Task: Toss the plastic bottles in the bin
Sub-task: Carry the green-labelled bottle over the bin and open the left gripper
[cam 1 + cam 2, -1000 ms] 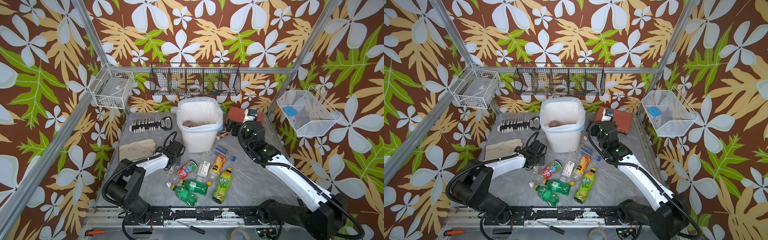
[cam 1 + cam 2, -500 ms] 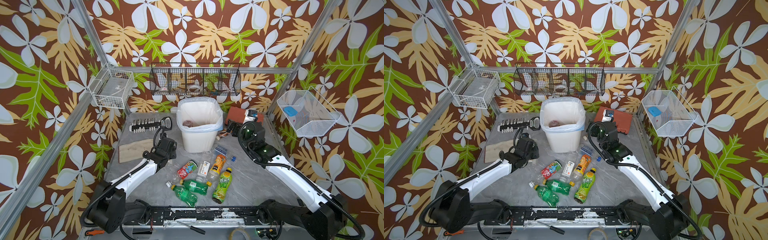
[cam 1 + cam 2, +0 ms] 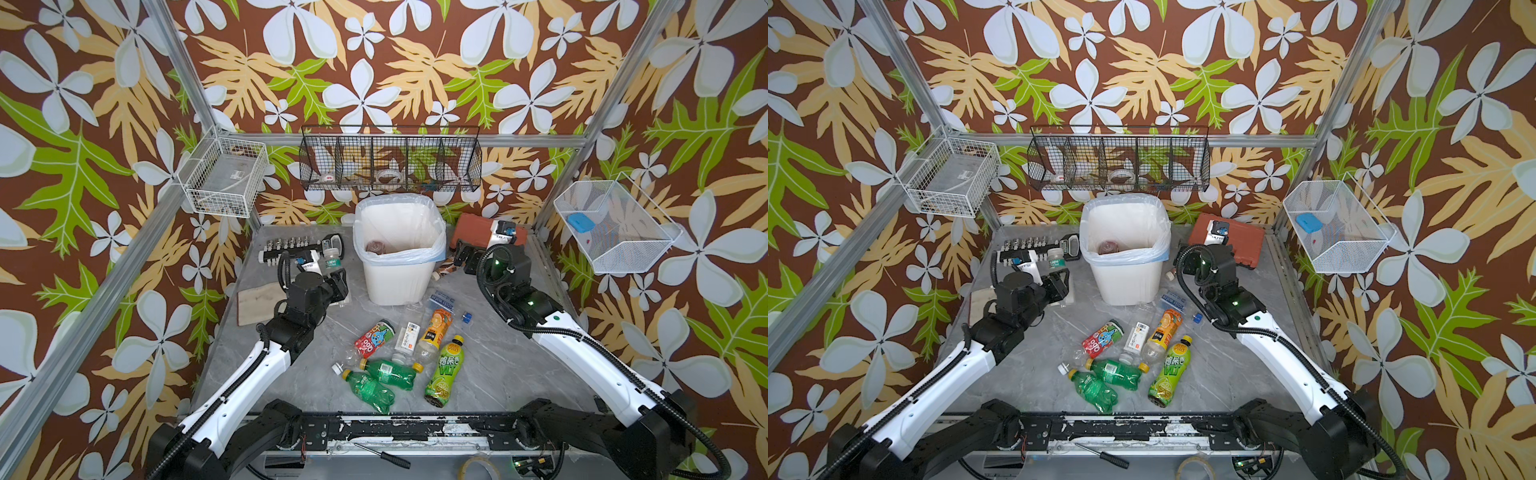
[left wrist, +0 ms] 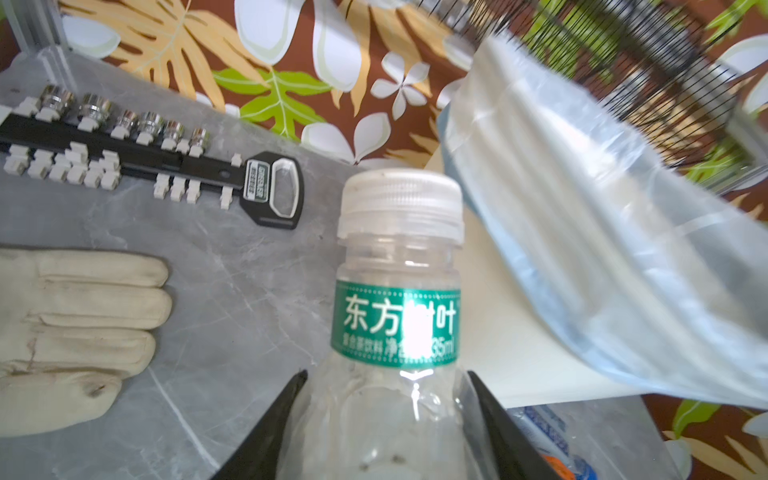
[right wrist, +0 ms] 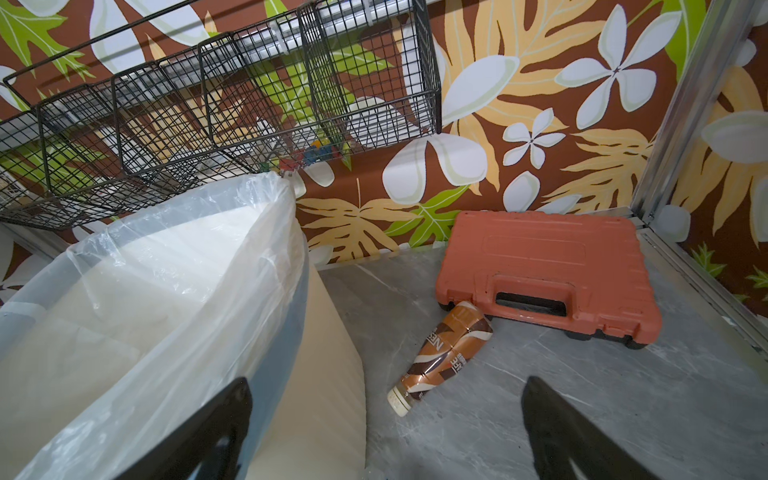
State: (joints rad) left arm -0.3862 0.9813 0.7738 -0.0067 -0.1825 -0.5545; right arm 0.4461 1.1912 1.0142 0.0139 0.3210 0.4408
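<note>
My left gripper point(image 4: 386, 372) is shut on a clear plastic bottle point(image 4: 399, 316) with a green label and a white cap. It holds the bottle point(image 3: 332, 260) upright, just left of the bin point(image 3: 395, 282). The white bin point(image 3: 1125, 282), lined with a bluish bag point(image 4: 582, 208), has something dark at its bottom. My right gripper point(image 5: 386, 385) hangs open and empty beside the bin's right wall point(image 5: 324, 374), above a brown-labelled bottle point(image 5: 449, 353) lying on the table. Several more bottles lie in front of the bin: red-labelled point(image 3: 374, 337), orange point(image 3: 436, 330), yellow-green point(image 3: 444, 370) and two green ones point(image 3: 388, 372).
A socket rail point(image 3: 295, 249) and a beige glove point(image 4: 75, 332) lie left of the bin. A red-brown tool case point(image 5: 548, 274) sits at the back right. A black wire basket point(image 3: 390, 162) hangs above the bin, and white baskets hang on both side walls. A blue cap point(image 3: 466, 317) is on a clear bottle with a blue label.
The left arm has stretched forward, and its gripper has risen slightly toward the back left with the clear bottle in it. The right arm has not moved.
</note>
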